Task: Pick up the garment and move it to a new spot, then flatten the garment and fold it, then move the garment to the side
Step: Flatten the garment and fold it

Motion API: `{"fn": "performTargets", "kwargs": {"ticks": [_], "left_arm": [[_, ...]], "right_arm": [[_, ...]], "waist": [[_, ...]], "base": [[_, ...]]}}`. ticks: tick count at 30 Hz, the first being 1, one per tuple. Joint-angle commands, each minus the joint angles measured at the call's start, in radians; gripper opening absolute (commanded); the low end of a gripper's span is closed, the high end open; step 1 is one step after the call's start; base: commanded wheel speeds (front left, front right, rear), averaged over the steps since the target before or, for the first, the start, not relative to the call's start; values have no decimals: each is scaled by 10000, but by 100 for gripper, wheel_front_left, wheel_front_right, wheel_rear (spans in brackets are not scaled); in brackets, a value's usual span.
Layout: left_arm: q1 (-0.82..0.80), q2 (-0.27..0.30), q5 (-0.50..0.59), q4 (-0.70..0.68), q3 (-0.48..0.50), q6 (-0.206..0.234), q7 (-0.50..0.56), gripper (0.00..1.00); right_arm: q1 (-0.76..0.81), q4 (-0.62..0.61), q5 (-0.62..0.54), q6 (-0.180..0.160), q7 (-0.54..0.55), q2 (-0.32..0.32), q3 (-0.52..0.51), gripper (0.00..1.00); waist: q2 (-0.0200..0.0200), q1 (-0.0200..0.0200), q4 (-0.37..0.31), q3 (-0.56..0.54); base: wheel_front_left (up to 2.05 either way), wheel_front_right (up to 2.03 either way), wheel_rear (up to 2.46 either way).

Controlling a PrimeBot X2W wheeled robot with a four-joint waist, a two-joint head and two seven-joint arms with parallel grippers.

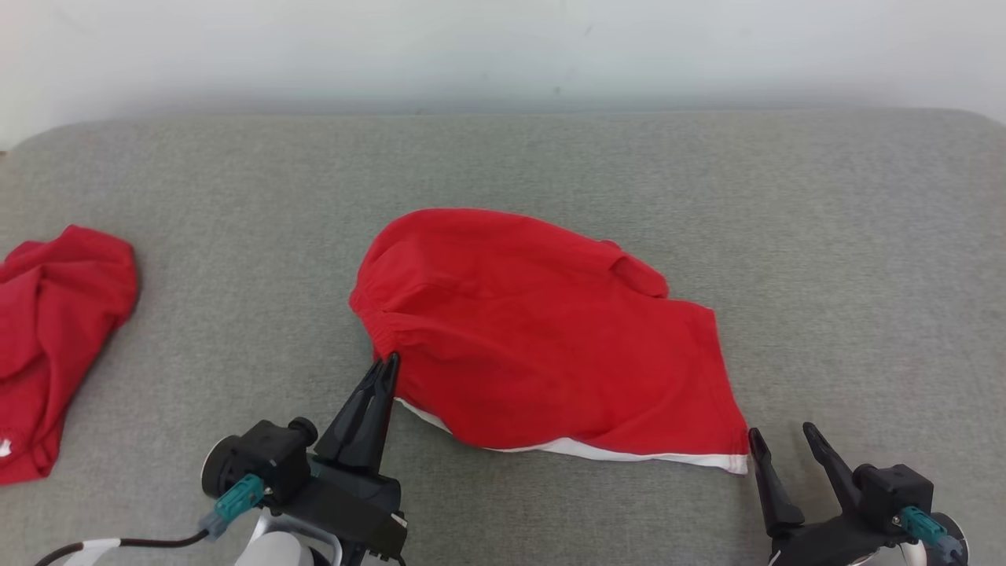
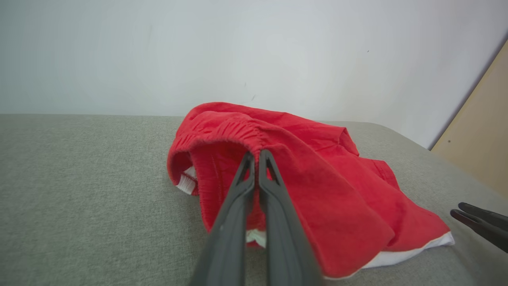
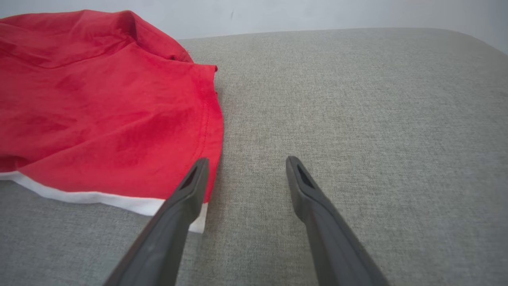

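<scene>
The garment is a pair of red shorts with a white hem, lying crumpled in the middle of the grey cloth surface. My left gripper is at its near left edge. In the left wrist view the garment has its gathered waistband pinched by the tips of my left gripper, which is shut on it. My right gripper stands open just right of the garment's near right corner. In the right wrist view my right gripper holds nothing, and one finger overlaps the white hem of the garment.
A second red garment lies bunched at the far left edge of the surface. A pale wall runs behind the surface. A light wooden panel leans at the right. My right gripper also shows at the left wrist view's right edge.
</scene>
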Motion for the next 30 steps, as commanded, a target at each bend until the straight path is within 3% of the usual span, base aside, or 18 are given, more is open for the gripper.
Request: {"fn": "performTargets", "kwargs": {"ticks": [1, 8, 16, 30], "left_arm": [[236, 11, 69, -126, -98, 9, -39, 0], [518, 13, 35, -452, -304, 15, -39, 0], [-353, 11, 326, 446, -73, 67, -39, 0], [-2442, 58, 671, 3647, 983, 1062, -39, 0]], "right_arm": [[3, -19, 41, -10, -5, 33, -3, 100], [14, 17, 31, -10, -6, 78, 27, 100], [-313, 7, 93, -10, -6, -52, 380, 100], [-628, -192, 200, -10, -6, -90, 381, 100]], "waist": [[0, 0, 196, 113], [0, 0, 372, 132], [0, 0, 29, 410], [0, 0, -947, 1068]], "base": [[0, 0, 0], [0, 0, 0], [0, 0, 0], [0, 0, 0]]}}
